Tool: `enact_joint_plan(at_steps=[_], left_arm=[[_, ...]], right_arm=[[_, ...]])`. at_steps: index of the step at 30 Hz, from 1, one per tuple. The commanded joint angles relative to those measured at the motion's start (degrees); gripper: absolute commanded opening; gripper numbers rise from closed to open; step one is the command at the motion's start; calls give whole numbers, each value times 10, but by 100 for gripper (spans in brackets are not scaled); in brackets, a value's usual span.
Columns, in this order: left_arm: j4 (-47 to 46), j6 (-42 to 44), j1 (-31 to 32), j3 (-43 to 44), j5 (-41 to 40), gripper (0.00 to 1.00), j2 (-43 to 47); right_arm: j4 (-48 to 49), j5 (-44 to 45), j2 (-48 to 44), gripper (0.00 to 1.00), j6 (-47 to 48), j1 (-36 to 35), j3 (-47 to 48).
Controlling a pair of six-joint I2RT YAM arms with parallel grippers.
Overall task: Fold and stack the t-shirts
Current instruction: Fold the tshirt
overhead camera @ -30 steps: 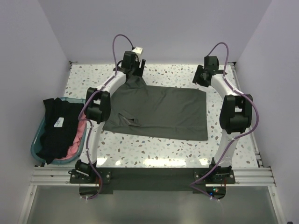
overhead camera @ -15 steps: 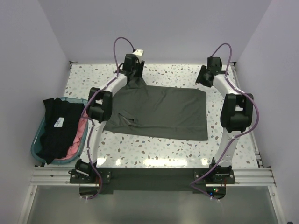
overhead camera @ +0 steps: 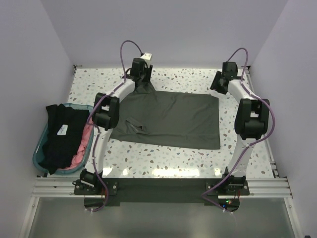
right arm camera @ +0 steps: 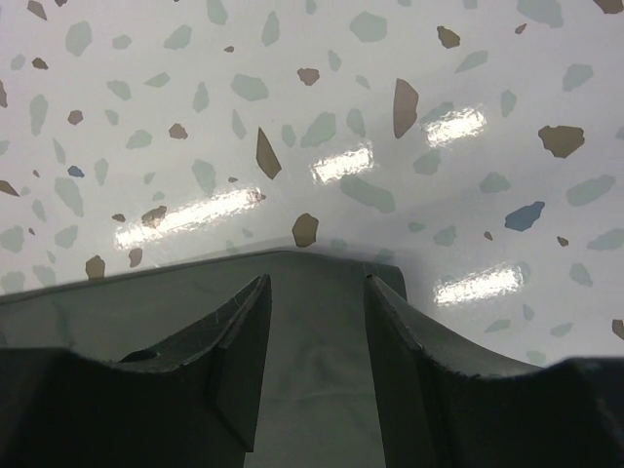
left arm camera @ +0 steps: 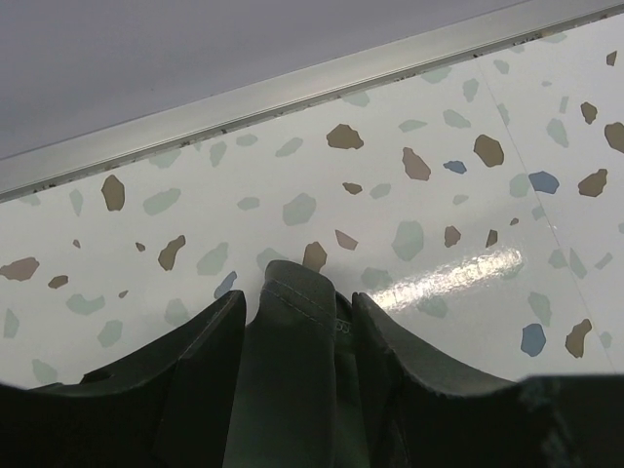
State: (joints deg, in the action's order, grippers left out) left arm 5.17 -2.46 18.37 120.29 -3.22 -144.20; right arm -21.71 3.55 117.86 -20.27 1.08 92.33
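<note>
The dark olive-green t-shirt (overhead camera: 168, 119) lies spread flat on the table's middle. My left gripper (overhead camera: 142, 82) is at the shirt's far left corner, closing on a bunched hem that rises in a peak; the left wrist view shows the gripper (left arm camera: 296, 295) with the folded cloth (left arm camera: 292, 380) filling the gap between its fingers. My right gripper (overhead camera: 218, 87) is over the far right corner, open; in the right wrist view (right arm camera: 317, 285) the shirt (right arm camera: 312, 390) lies flat below its spread fingers. The black t-shirt (overhead camera: 59, 136) and the pink t-shirt (overhead camera: 84, 144) lie in the tub.
A teal plastic tub (overhead camera: 36, 154) stands at the table's left edge. A metal rail (left arm camera: 292, 88) and the back wall run just beyond the left gripper. Side walls close in the speckled table (overhead camera: 163, 153) left and right.
The right gripper has drawn a little to the right, nearer the shirt's far right corner. The left gripper has shifted slightly and is closing on its corner.
</note>
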Motion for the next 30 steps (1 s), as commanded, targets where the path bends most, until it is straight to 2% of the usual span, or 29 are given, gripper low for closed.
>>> enact_joint_plan(at_steps=[1,7,10,13,17,20,25,30], left_arm=[[-28,-7,-9,-3,-4,52,-12],[-37,-11,-10,-13,-6,50,-13],[-42,-15,-11,-15,-12,46,-10],[-66,-18,-11,-28,-15,38,-1],[-86,-22,-11,-39,-22,18,8],[-93,-26,-11,-39,-25,10,11],[-113,-33,-11,-55,-35,0,34],[-138,-35,-11,-78,-35,0,62]], right_arm=[[22,15,-3,47,6,6,-6],[24,15,-1,47,8,9,-8],[23,15,3,47,8,10,-6],[23,15,8,47,8,13,-3],[22,9,18,46,8,16,3],[13,8,25,43,4,17,8],[-1,26,35,43,0,17,9],[-5,25,47,43,-6,17,12]])
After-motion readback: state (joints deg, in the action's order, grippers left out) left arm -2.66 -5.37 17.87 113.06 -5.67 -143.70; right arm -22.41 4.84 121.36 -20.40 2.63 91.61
